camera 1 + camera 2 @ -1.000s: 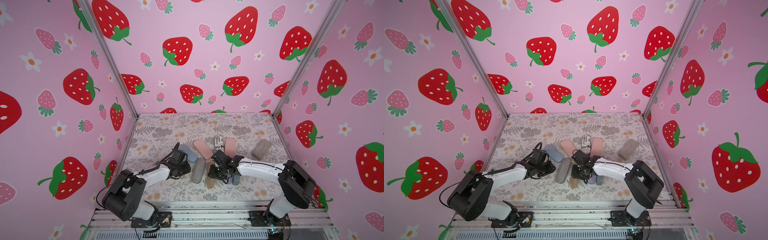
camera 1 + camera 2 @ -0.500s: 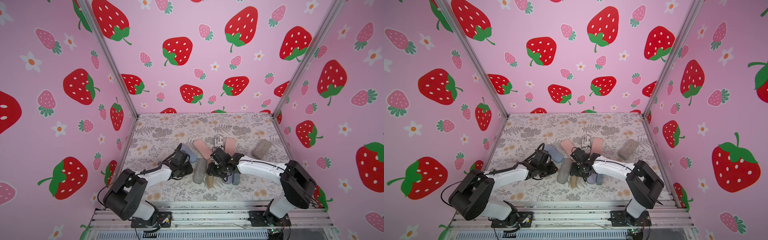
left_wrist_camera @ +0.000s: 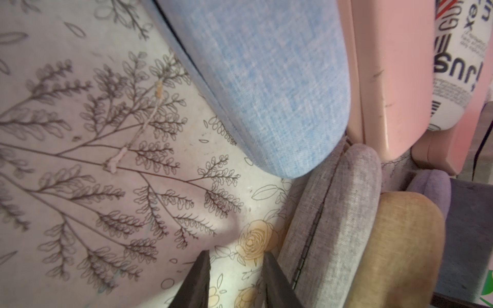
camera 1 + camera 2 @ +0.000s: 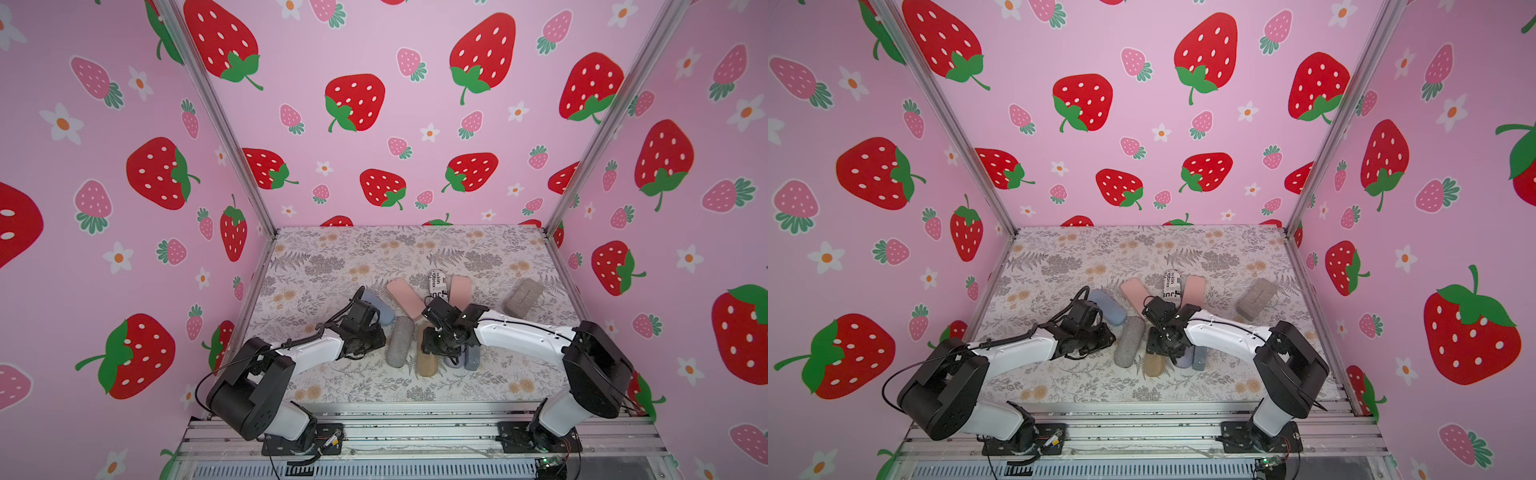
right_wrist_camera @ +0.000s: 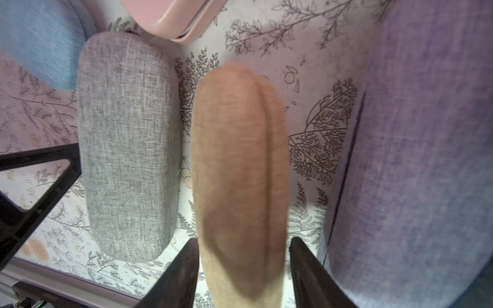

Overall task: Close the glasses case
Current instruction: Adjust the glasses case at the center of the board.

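A tan fabric glasses case [image 5: 240, 160] lies on the floral mat with its seam line facing up, and it looks blurred. My right gripper [image 5: 244, 241] is open and straddles its near end, a finger on each side with a thin gap. In both top views the same tan case [image 4: 427, 363] [image 4: 1154, 365] pokes out below the right gripper [image 4: 442, 345]. My left gripper [image 3: 237, 253] is open over bare mat with nothing between its fingers, right beside a grey case [image 3: 333, 213]. It also shows in a top view as the left gripper [image 4: 376, 338].
Several other cases crowd round. The grey case [image 4: 400, 341] lies left of the tan one, a lavender case [image 5: 413, 160] close on its other side. Behind are a blue case [image 4: 380, 309], two pink cases [image 4: 405, 297] [image 4: 460, 291], a printed white case [image 4: 437, 284] and a brown-grey case [image 4: 523, 298].
My right gripper's jaws have widened round the tan case. My left gripper has crept a little to the right, toward the grey case.
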Robot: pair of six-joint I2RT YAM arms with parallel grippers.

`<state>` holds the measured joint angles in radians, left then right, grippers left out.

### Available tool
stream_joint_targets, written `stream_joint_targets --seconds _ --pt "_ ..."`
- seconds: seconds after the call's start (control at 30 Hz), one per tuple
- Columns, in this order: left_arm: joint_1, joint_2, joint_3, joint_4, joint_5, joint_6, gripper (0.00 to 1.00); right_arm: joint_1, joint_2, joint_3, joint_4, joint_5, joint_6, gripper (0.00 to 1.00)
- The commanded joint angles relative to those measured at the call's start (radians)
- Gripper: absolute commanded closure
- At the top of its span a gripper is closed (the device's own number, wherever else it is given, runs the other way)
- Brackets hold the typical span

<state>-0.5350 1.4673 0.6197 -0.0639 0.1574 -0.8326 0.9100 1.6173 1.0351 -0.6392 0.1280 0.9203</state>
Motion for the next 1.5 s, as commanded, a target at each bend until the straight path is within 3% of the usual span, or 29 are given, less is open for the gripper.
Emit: stream_joint_targets --seconds 0.0,0.8,1.47 --pt "-0.007 0.029 0.020 -0.030 -0.014 -0.008 0.66 0.007 -0.023 0.021 -0.044 0.017 -0.004 0.45" --pt "-0.153 0.080 0.043 -0.003 -0.073 -0.085 0.68 0.006 0.066 0.039 0.012 -0.033 -0.027 0.39" --pt "-0.257 0.047 -0.003 -0.023 -0.152 -0.186 0.71 -0.031 0.105 0.118 -0.027 -0.043 -0.150 0.40"
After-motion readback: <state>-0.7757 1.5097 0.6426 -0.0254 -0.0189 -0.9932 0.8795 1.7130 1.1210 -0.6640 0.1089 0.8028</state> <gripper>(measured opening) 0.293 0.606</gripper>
